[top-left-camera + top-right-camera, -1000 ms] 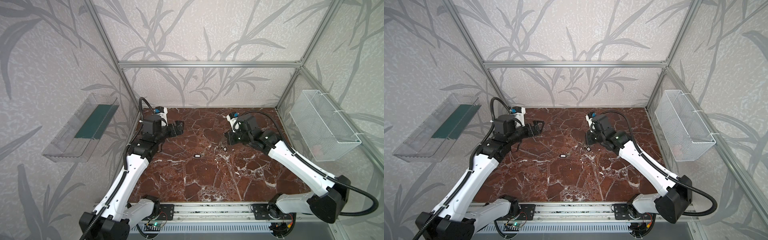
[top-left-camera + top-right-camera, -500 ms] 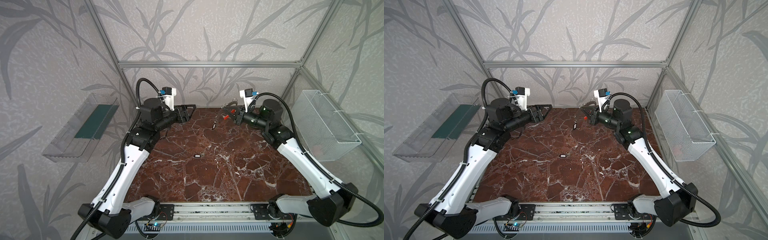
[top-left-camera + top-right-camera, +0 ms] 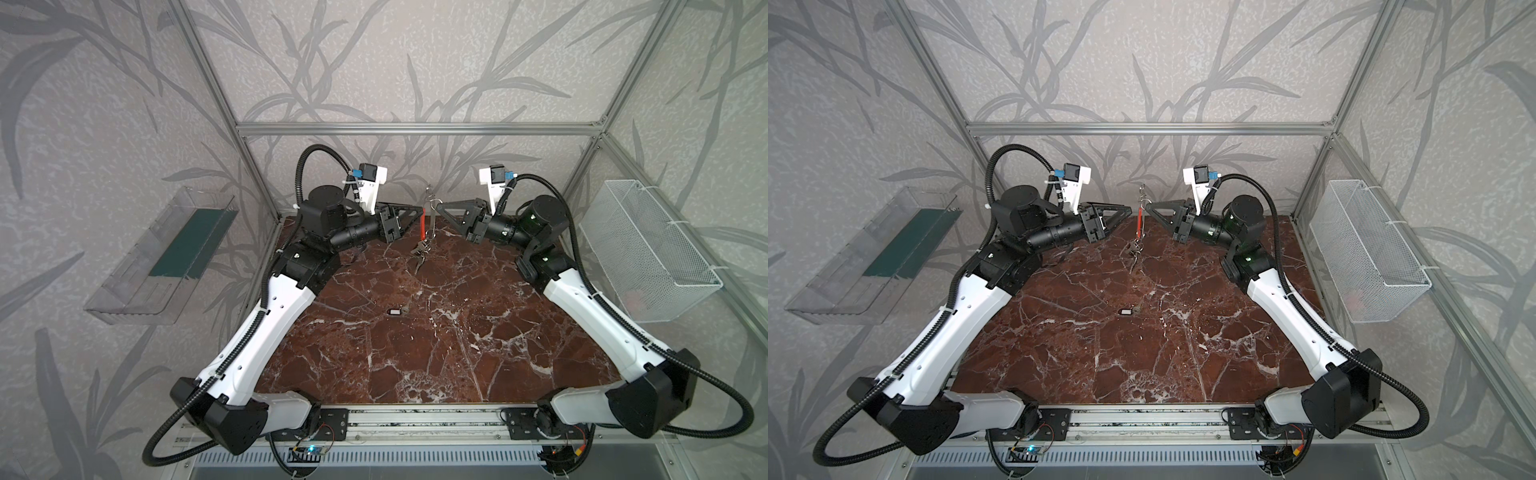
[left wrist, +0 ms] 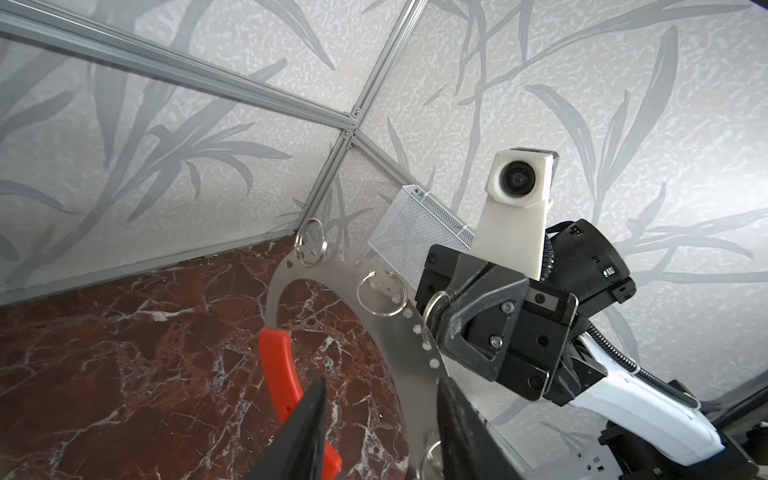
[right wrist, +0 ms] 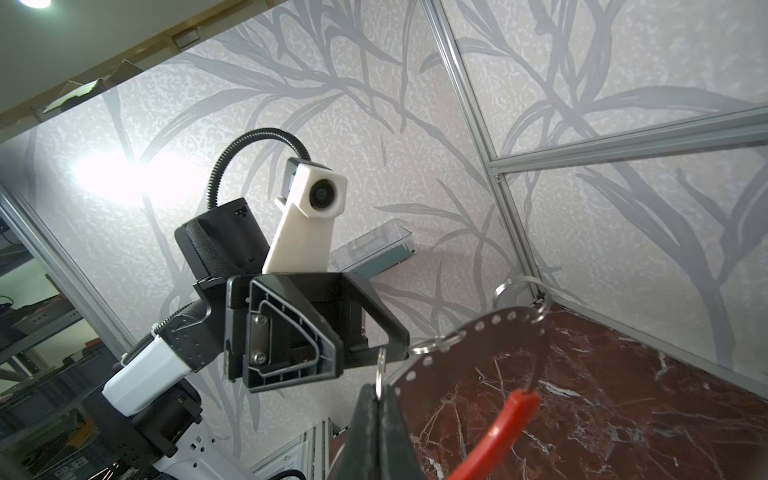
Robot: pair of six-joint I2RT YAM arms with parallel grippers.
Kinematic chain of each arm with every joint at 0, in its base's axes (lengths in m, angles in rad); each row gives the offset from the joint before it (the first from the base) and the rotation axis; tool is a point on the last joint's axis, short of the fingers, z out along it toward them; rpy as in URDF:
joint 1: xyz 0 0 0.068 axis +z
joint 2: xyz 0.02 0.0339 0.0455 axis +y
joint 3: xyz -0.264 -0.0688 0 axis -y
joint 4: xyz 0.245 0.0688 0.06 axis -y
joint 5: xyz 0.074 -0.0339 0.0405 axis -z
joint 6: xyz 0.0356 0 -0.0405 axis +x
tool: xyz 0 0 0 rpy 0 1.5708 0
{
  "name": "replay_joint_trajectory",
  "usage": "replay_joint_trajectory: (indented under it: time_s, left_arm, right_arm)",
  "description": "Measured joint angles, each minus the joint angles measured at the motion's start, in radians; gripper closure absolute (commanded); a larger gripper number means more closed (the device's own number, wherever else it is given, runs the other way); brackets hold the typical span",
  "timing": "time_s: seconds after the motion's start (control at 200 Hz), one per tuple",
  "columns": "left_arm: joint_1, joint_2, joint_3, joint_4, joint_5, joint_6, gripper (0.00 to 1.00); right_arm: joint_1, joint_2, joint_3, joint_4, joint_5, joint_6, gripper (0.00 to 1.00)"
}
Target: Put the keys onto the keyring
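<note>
The keyring (image 3: 431,199) (image 3: 1143,198) hangs edge-on in the air at the back, and in both top views its red arc (image 3: 422,222) (image 3: 1138,226) faces left. My right gripper (image 3: 438,206) (image 5: 378,392) is shut on its grey band (image 4: 409,365) (image 5: 498,328). Keys (image 3: 420,251) (image 3: 1133,253) dangle below the ring. One black-tagged key (image 3: 397,310) (image 3: 1128,311) lies loose on the marble. My left gripper (image 3: 417,208) (image 4: 380,382) faces the ring with jaws apart. One finger (image 4: 307,428) is by the red arc (image 4: 278,365), the other across the band.
Small split rings (image 4: 311,243) sit in the band's holes. A white wire basket (image 3: 648,249) hangs on the right wall. A clear tray with a green insert (image 3: 174,249) hangs on the left wall. The table (image 3: 415,353) is brown marble.
Both arms rose higher above the tabletop. The right one carried the keyring up with keys hanging from it. The left gripper moved in to the ring and its jaws narrowed.
</note>
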Motion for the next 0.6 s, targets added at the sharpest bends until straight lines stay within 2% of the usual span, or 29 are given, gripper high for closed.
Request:
replay_joint_trajectory:
  time_s: [0.6]
  left_arm:
    - [-0.024,0.008,0.0,0.111,0.039,-0.045,0.66]
  right_arm:
    - [0.013,0.003,0.0,0.056,-0.034,0.023,1.0]
